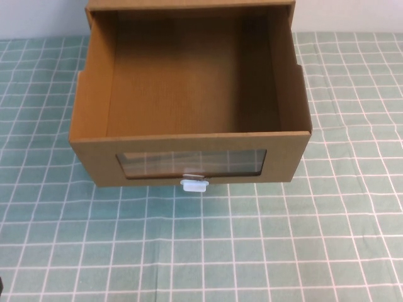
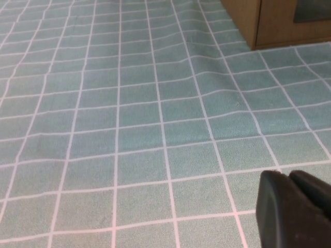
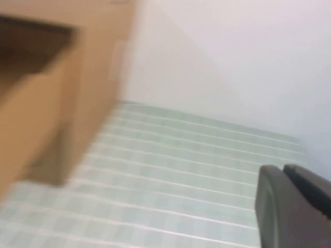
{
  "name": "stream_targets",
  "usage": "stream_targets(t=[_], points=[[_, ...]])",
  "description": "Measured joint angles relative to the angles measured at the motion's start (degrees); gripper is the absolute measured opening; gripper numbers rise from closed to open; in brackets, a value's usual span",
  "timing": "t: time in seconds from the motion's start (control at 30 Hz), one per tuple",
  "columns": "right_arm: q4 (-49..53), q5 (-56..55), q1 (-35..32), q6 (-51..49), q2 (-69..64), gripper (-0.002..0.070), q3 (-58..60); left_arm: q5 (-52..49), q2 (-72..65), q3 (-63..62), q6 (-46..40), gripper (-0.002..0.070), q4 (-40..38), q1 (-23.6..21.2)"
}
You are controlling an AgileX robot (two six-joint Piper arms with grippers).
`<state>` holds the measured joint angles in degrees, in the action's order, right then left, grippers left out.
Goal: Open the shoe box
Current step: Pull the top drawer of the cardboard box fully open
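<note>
The brown cardboard shoe box [image 1: 88,157] stands in the middle of the table, its drawer slid out toward me and empty inside. The drawer's front has a clear window [image 1: 192,162] and a small white pull tab [image 1: 194,184]. The outer sleeve [image 1: 189,5] shows at the back. Only a dark sliver of my left gripper appears in the high view, at the lower left edge. In the left wrist view my left gripper [image 2: 287,175] is shut and empty, low over the cloth, with a corner of the box [image 2: 269,23] far ahead. My right gripper [image 3: 282,169] is shut and empty, off to the side of the box [image 3: 62,93].
A green cloth with a white grid [image 1: 302,251] covers the table. A pale wall [image 3: 232,62] rises behind the table's far edge.
</note>
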<state>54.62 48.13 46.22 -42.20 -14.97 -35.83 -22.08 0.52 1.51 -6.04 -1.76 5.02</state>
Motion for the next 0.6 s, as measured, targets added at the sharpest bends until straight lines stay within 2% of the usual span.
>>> stream_targets(t=[0.17, 0.27, 0.4, 0.6], points=[[0.0, -0.2, -22.4, 0.0, 0.2, -0.0014, 0.0, 0.0, 0.0, 0.0, -0.1, -0.0005, 0.0, 0.0], [-0.1, -2.4, -31.1, -0.1, 0.2, -0.0013, 0.1, 0.0, 0.0, 0.0, -0.1, -0.0005, 0.0, 0.0], [-3.8, -11.1, -37.2, -0.2, 0.3, -0.0014, 0.1, 0.0, 0.0, 0.0, -0.2, -0.0005, 0.0, 0.0], [-18.6, -33.7, -38.4, 0.1, -0.3, -0.0014, 0.9, -0.1, 0.0, 0.0, -0.2, -0.0005, 0.1, 0.0]])
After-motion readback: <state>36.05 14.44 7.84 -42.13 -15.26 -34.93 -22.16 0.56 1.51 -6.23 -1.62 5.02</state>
